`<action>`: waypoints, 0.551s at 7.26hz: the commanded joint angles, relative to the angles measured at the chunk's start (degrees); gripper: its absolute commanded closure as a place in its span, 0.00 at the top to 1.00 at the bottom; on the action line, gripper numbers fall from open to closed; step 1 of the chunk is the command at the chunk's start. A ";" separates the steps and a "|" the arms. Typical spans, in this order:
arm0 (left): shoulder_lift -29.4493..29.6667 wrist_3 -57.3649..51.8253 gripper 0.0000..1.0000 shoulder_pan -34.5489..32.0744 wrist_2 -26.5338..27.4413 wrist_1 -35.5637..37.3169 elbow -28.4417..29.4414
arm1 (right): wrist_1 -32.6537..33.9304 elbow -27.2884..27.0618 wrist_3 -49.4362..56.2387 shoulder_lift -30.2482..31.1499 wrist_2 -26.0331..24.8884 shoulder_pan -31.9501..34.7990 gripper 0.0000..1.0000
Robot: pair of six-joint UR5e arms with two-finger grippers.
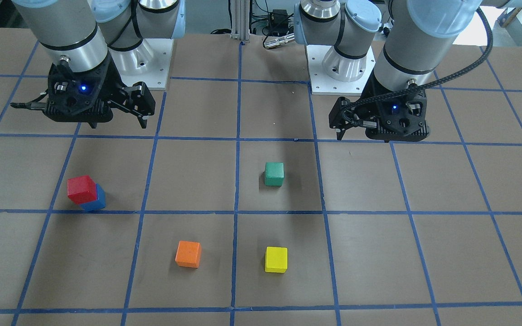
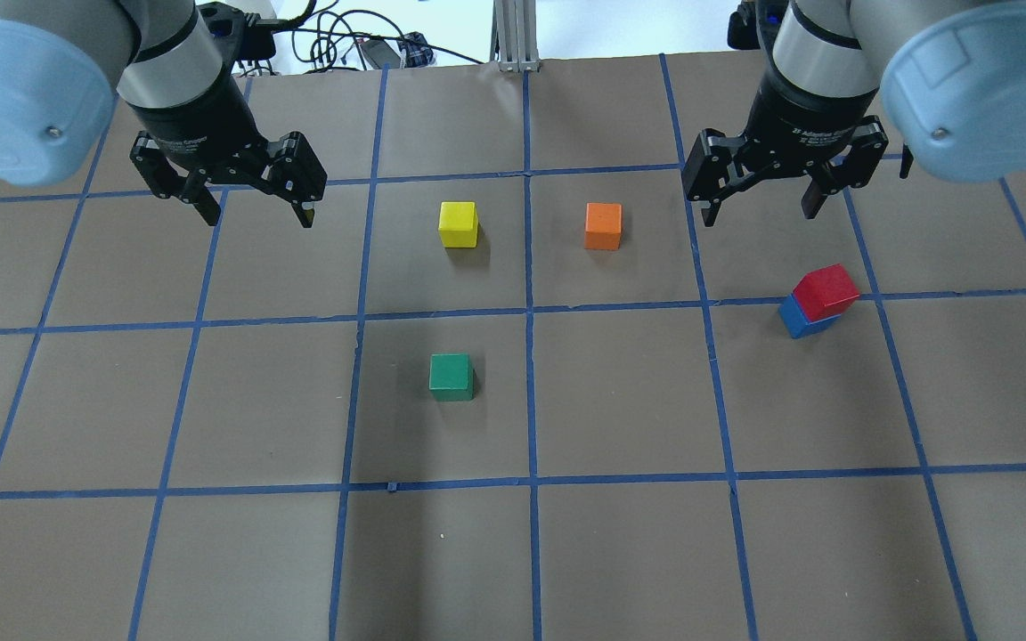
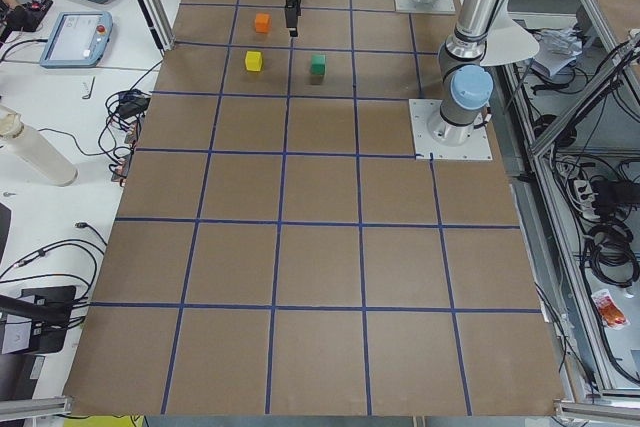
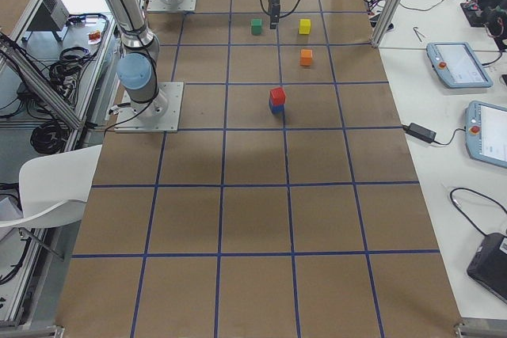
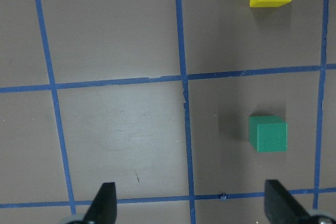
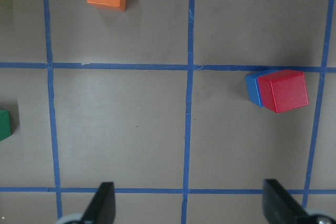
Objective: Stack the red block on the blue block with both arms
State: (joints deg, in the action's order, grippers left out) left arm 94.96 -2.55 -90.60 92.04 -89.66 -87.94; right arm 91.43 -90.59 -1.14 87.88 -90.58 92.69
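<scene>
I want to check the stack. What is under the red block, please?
The blue block lies under the red block. The red one sits turned and shifted, so only a blue side and corner show. The blue top face is mostly covered.

even, bright overhead light; soft short shadows, sharp focus, no glare.

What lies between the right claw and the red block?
Nothing: in the overhead view, only bare table separates the right claw from the red block, which sits on the blue block.
</scene>
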 commanded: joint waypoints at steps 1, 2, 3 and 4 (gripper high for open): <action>-0.03 0.01 1.00 -0.02 0.07 0.10 -0.04 | 0.07 -0.12 0.00 0.01 -0.03 0.21 1.00; -0.03 0.01 1.00 -0.02 0.07 0.10 -0.04 | 0.07 -0.29 0.00 0.01 -0.03 0.21 1.00; -0.12 0.01 1.00 -0.02 0.07 0.10 -0.13 | 0.07 -0.29 0.00 0.01 -0.03 0.21 1.00; -0.12 0.01 1.00 -0.02 0.07 0.10 -0.13 | -0.02 -0.38 0.00 0.01 -0.38 0.21 1.00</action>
State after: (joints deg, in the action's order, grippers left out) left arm 94.86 -2.55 -90.61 92.11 -89.56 -88.04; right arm 91.48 -90.87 -1.14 87.89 -90.69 92.89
